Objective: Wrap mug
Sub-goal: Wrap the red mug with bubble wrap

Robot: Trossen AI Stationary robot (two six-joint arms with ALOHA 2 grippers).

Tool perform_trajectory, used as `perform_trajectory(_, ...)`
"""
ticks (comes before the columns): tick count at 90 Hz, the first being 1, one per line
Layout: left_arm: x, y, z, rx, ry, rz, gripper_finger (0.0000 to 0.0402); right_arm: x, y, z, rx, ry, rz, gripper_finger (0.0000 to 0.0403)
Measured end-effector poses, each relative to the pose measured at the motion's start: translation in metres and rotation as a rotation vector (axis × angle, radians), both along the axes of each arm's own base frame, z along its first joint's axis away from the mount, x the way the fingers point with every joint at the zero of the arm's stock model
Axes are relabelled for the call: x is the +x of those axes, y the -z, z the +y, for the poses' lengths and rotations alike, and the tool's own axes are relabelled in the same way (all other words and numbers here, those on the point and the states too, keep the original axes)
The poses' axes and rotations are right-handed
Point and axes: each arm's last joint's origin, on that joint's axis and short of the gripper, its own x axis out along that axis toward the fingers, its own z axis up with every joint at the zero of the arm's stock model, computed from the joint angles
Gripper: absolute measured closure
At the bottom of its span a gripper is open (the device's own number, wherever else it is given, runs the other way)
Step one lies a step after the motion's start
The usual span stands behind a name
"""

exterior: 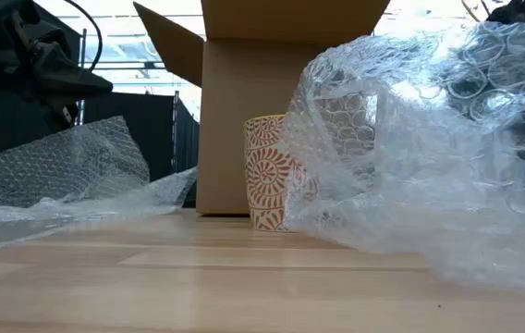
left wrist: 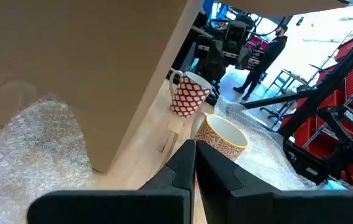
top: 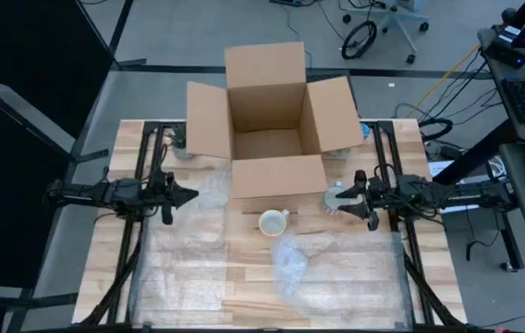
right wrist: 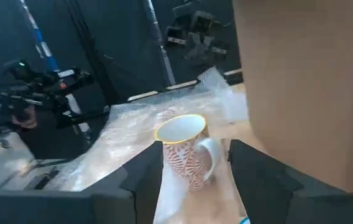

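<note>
Two mugs [top: 273, 222] upright beside one cardboard box [top: 267, 125], two grippers — left gripper [top: 191, 195] jaws pressed together, right gripper [top: 334, 201] jaws spread

The left arm reaches in from the left edge of the table, level and nearly straight, and the left gripper [top: 187, 195] hangs above the table with its two dark fingers [left wrist: 183, 167] pressed together, tips pointing to the middle of the table. The right arm comes in the same way from the right edge, and the right gripper [top: 336, 198] is turned toward the left one, with its fingers [right wrist: 148, 165] spread wide and nothing held between them.
</note>
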Motion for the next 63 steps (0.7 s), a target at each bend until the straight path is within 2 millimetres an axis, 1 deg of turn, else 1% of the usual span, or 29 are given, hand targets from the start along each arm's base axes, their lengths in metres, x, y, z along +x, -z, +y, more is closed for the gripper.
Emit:
perform_trajectory(18, 0.000, 0.000, 0.000, 0.000, 0.000, 0.000, 0.0402, 0.008, -0.004, -0.002, -0.095, 0.058, 0.088, 0.0231)
perform_trajectory(35, 0.000, 0.000, 0.000, 0.001, 0.000, 0.000, 0.0402, 0.017, -0.015, -0.002, -0.148, 0.080, 0.202, 0.0231)
perform_trajectory(50, 0.000, 0.000, 0.000, 0.001, 0.000, 0.000, 0.0402, 0.022, -0.031, -0.003, -0.214, 0.084, 0.340, 0.0231)
perform_trajectory(63, 0.000, 0.000, 0.000, 0.001, 0.000, 0.000, 0.0402, 0.022, -0.044, -0.004, -0.249, 0.115, 0.521, 0.0231)
